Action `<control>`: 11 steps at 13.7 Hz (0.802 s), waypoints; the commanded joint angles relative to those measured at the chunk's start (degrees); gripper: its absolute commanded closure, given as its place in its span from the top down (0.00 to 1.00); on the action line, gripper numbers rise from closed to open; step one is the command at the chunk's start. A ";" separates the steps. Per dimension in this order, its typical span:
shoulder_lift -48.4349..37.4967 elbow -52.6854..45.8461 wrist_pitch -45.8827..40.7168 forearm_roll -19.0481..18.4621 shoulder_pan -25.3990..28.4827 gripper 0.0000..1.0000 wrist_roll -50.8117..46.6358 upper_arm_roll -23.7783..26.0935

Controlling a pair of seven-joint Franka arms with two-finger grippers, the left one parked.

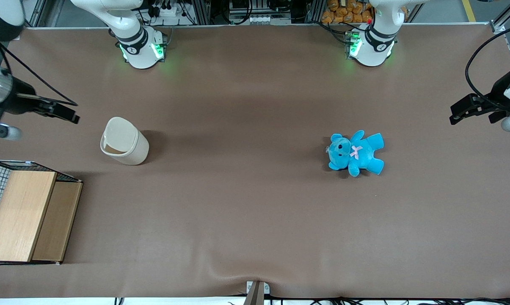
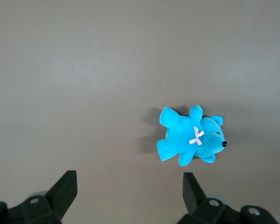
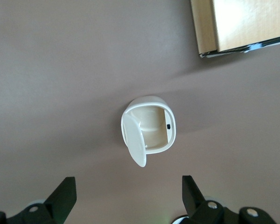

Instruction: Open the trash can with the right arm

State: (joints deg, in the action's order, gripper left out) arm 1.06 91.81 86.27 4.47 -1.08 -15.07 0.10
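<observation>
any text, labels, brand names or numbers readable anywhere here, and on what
None can be read.
The trash can, lid up, carries no print.
The blue teddy bear and the wooden box carry none.
The tool, open above the trash can, carries none.

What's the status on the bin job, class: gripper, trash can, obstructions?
Gripper open, raised clear of trash can, holding nothing. Lid flipped up, bin interior exposed. Nothing obstructing; wooden box apart.
</observation>
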 commanded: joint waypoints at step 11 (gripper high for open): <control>-2.02 -3.39 -4.80 -0.25 -0.32 1.00 12.43 -6.08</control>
State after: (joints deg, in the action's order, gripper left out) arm -1.08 89.00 81.84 4.49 -1.33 -3.40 -6.20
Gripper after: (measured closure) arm 0.000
